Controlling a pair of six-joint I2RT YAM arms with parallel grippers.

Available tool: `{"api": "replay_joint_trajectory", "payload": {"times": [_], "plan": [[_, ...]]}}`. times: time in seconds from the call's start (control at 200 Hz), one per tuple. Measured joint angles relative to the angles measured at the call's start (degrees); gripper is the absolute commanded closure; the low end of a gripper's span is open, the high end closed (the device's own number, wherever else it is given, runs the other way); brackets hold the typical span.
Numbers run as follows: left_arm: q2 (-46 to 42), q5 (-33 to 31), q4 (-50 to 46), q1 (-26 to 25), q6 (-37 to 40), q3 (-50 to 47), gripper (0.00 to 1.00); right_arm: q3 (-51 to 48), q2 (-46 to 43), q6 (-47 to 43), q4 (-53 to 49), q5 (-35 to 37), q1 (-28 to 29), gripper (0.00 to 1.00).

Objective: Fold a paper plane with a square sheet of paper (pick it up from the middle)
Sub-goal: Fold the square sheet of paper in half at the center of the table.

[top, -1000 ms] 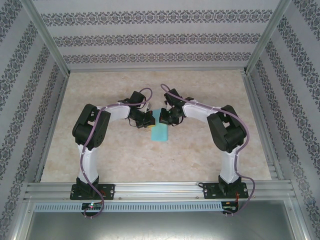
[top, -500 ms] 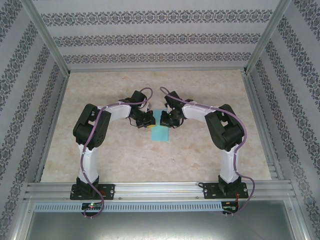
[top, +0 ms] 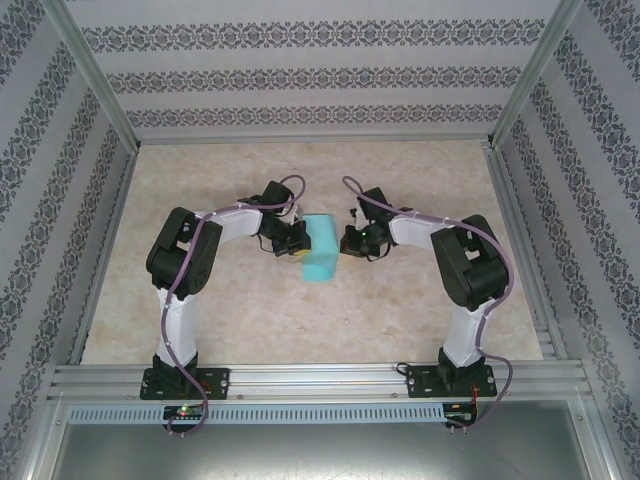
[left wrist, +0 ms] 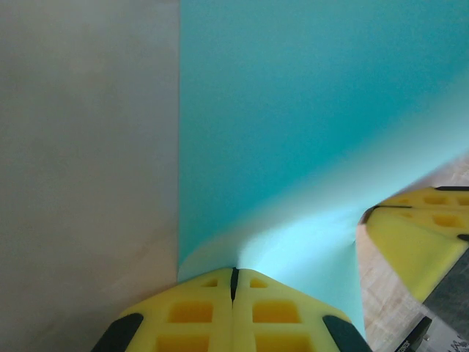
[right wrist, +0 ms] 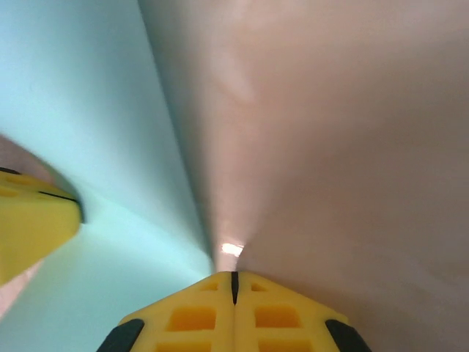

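Observation:
The square sheet of paper [top: 320,250] is turquoise and hangs between both grippers over the middle of the table, bowed rather than flat. My left gripper [top: 298,242] is shut on its left edge; in the left wrist view the yellow jaws [left wrist: 234,271] pinch the sheet [left wrist: 308,132], which curves up and away. My right gripper [top: 346,243] is shut on the opposite edge; in the right wrist view the jaws [right wrist: 234,277] meet where the paper [right wrist: 80,132] ends. Each wrist view catches the other gripper's yellow fingers [left wrist: 418,231] [right wrist: 33,220]. The paper plane is out of view.
The beige marbled table [top: 250,310] is bounded by an aluminium frame [top: 320,378] at the near edge and patterned walls [top: 310,80] on the other three sides. Both arm bases stand on the near rail.
The right arm has swung to the right. More of the sheet shows than before. The left arm has stayed put.

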Motion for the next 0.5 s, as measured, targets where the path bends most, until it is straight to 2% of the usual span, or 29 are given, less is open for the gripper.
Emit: {"api": "replay_joint_trajectory", "payload": {"times": [0.225,0.5], "plan": [[0.1,0.0,0.0,0.0,0.0,0.0,1.0,0.0,-2.3,1.0,0.7,0.0,0.5,1.0],[0.2,0.0,0.0,0.0,0.0,0.0,1.0,6.4,5.8,4.6,5.8,-4.3,4.5,1.0]]}}
